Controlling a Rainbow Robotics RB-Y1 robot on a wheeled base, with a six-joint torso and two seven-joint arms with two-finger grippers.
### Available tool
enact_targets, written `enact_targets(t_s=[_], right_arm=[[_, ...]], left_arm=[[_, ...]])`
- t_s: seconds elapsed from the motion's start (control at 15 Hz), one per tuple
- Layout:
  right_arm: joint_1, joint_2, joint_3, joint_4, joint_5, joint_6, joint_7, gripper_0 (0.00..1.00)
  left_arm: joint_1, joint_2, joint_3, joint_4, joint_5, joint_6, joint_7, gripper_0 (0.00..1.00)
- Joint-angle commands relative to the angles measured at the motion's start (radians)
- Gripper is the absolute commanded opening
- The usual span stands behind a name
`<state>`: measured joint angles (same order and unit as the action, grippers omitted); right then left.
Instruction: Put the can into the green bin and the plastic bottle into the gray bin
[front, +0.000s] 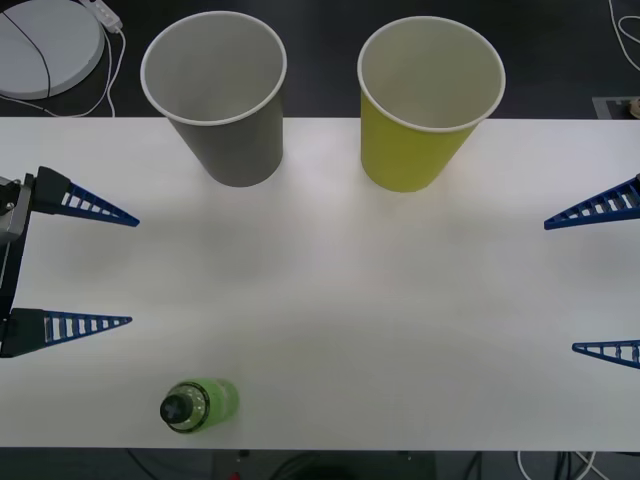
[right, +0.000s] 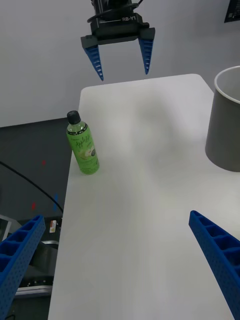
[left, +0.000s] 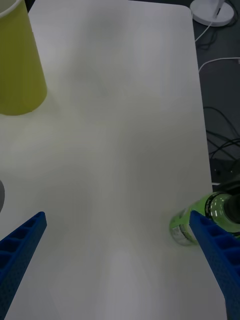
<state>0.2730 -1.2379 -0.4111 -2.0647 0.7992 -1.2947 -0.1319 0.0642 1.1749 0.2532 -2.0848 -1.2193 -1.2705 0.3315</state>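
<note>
two large tapered bins are seen standing upright at the far side of the white table (front: 330, 300), well apart from each other. the gray bin (front: 228, 130) is placed toward the robot's left and the green bin (front: 418, 135) toward its right; the white inside of each is seen from above and nothing is seen lying in either. the plastic bottle (front: 198, 404) is found upright at the near edge of the table, on the robot's left side, well apart from both bins; its black cap is screwed on and bright green liquid is seen through the clear wall. the left gripper (front: 88, 265) is held at the left edge of the table, just beyond the bottle, its blue ribbed fingers spread wide with nothing between them. the right gripper (front: 598, 280) is held at the right edge, likewise spread wide and holding nothing. bare tabletop is seen between the bottle and the bins, with no object standing across it. beyond the far left corner a white round disc (front: 45, 45) with a white cable (front: 112, 60) is seen on the dark floor, and more cables are seen below the near edge.
</note>
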Motion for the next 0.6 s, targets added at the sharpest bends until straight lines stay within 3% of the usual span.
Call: enact_targets(t_s=[0.07,0.6], right_arm=[[0.0,0.0,0.0,0.0,0.0,0.0,0.0,1.0],[0.0,0.0,0.0,0.0,0.0,0.0,0.0,1.0]], left_arm=[[0.04,0.028,0.0,0.04,0.084,0.026,-0.054,1.0],[0.198,0.026,0.0,0.164,0.235,0.054,-0.407,1.0]])
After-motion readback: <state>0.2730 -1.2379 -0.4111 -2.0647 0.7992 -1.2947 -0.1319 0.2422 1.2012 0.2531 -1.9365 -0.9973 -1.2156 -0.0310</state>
